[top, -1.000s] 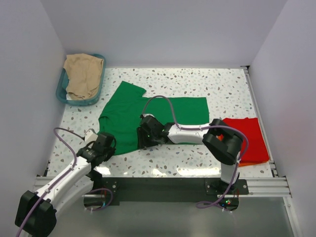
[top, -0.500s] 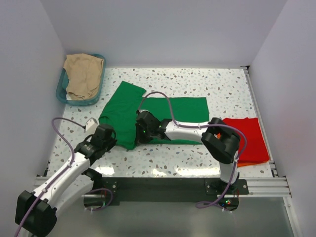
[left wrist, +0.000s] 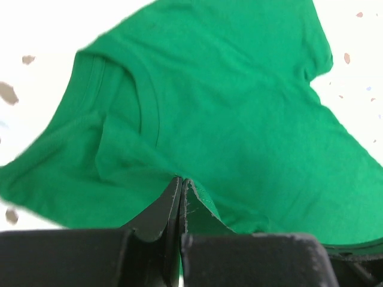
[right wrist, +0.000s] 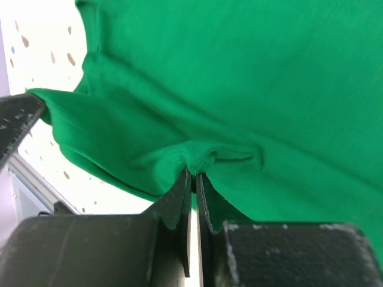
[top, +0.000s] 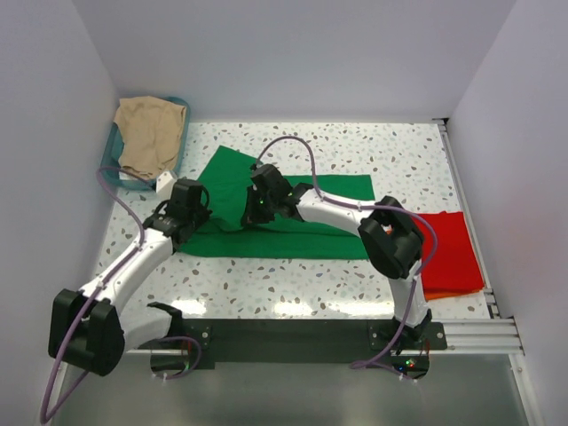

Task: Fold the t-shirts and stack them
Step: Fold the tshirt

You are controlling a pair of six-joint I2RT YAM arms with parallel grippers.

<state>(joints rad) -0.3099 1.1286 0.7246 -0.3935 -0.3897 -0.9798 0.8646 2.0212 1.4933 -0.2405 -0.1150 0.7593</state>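
As the left gripper (left wrist: 181, 184) and right gripper (right wrist: 192, 177), both clamped on the green shirt (top: 293, 238) at centre, have swept its near edge from 6 toward 12 o'clock, the fold looks about halfway done, with stacking yet to come.

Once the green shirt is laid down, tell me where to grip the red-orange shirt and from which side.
The red-orange shirt lies flat, a folded rectangle by the right wall, so pinch an edge. Its near edge, where layers show, looks best; come down from above, from the near side.
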